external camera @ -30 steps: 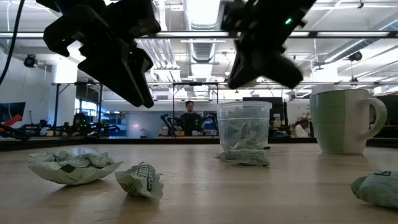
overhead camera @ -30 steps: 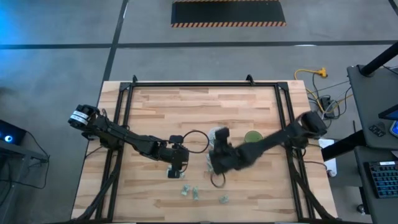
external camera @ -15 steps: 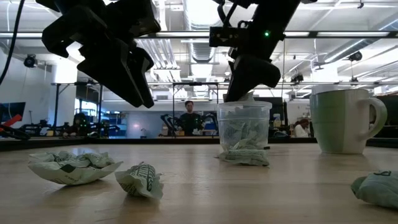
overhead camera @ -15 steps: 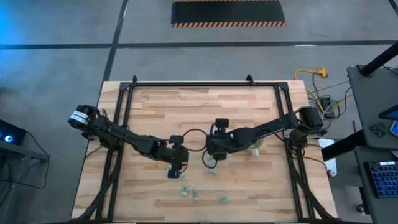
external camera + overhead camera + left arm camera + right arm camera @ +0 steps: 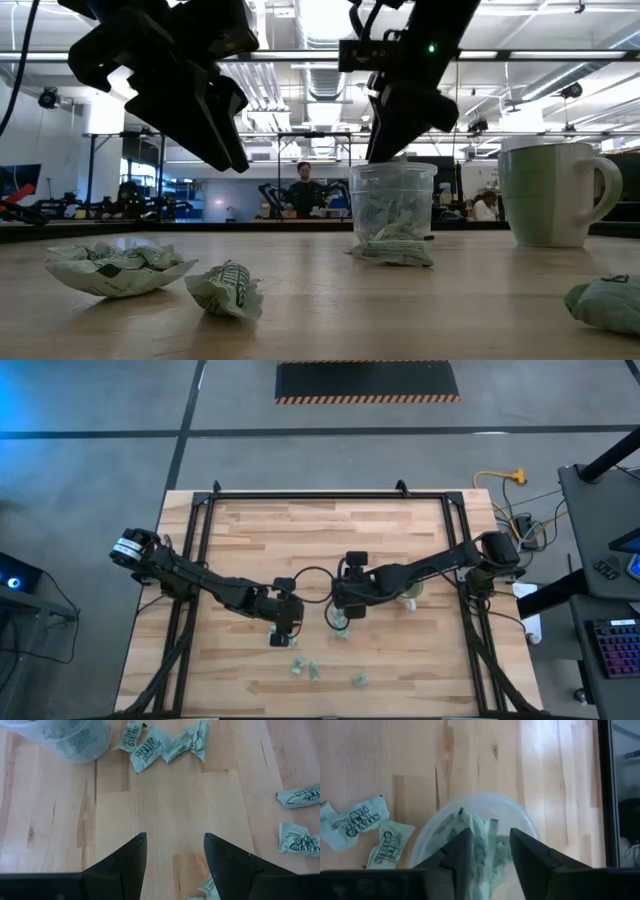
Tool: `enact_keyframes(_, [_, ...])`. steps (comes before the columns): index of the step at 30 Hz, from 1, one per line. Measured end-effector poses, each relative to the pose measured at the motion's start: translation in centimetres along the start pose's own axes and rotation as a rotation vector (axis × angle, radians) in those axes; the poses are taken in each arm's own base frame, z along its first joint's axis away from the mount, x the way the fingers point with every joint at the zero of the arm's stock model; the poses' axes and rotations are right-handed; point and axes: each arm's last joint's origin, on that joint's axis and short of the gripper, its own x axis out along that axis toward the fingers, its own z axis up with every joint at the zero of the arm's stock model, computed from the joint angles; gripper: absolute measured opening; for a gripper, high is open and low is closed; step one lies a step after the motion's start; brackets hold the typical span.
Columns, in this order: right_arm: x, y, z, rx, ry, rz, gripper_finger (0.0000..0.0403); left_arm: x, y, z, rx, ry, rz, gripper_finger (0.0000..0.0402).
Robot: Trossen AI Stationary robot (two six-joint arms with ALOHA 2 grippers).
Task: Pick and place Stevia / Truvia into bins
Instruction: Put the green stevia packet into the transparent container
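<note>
The clear cup (image 5: 480,815) stands mid-table with several pale green sachets inside, and one sachet (image 5: 395,250) lies at its foot. My right gripper (image 5: 491,851) hangs open right over the cup's mouth (image 5: 393,170), with a sachet (image 5: 481,842) upright between its fingers. The green cup (image 5: 550,195) stands to the right (image 5: 410,584), partly under my right arm. My left gripper (image 5: 175,847) is open above bare wood, left of the clear cup (image 5: 70,740). Loose sachets (image 5: 305,670) lie nearer the front edge. My right gripper points down at the clear cup's mouth. The upright sachet sits in the gap between its parted fingers, close to one finger (image 5: 462,855) and apart from the other. I cannot tell whether that finger touches it.
More crumpled sachets lie on the wood (image 5: 115,268) (image 5: 228,288) (image 5: 605,302), and several lie ahead of my left gripper (image 5: 165,742) (image 5: 300,797). A black frame (image 5: 205,510) borders the table. A person (image 5: 304,190) stands far behind.
My right gripper has gone from higher up and nearer the front edge toward the far side, and has come down over the clear cup's mouth. It is still moving there as it opens.
</note>
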Motion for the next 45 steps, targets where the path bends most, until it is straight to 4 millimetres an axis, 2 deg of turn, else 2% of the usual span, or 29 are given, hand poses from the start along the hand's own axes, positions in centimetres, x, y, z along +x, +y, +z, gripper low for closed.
enact_keyframes(5, [-2.2,-0.8,0.3,0.031,-0.007,0.003,0.0155,0.0,0.0,0.0,0.0,-0.002,0.0,0.018])
enact_keyframes(11, [-5.4,-1.9,0.4,0.077,-0.095,0.019,0.0163,0.1,0.0,-0.1,0.0,0.0,0.0,0.018])
enact_keyframes(17, [-5.4,-1.8,-0.4,0.103,-0.077,0.013,0.0151,0.1,0.0,-0.2,0.0,0.005,-0.01,0.018])
enact_keyframes(21, [-6.2,-0.5,-0.7,0.05,-0.094,0.033,0.0142,0.1,-0.6,-0.5,0.007,0.026,-0.073,0.018])
enact_keyframes(33, [-10.8,6.1,-2.9,-0.255,-0.168,0.132,0.0124,0.6,-1.9,-3.1,0.072,0.101,-0.124,0.018])
enact_keyframes(39, [-12.1,7.6,-3.6,-0.256,-0.205,0.16,0.0119,1.0,-2.3,-2.4,0.186,0.019,-0.163,0.018])
enact_keyframes(45, [-13.0,8.4,-4.1,-0.243,-0.221,0.182,0.0112,2.6,-2.7,-2.9,0.244,0.059,-0.189,0.018])
